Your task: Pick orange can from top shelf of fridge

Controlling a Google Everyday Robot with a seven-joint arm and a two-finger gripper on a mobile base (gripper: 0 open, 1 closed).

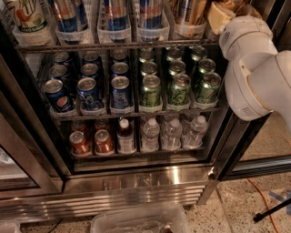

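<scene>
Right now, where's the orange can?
Camera view, upper right: the orange can stands in the rightmost clear tray on the top shelf, right of the blue cans, with the gripper just to its right.

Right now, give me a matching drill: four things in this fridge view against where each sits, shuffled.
1. blue cans
2. green cans
3. water bottles
4. pincer

A. bottom rack, right side
B. right end of the top shelf, beside the orange can
C. middle rack, left side
D. middle rack, right side

Pairs: 1-C, 2-D, 3-A, 4-B
</scene>
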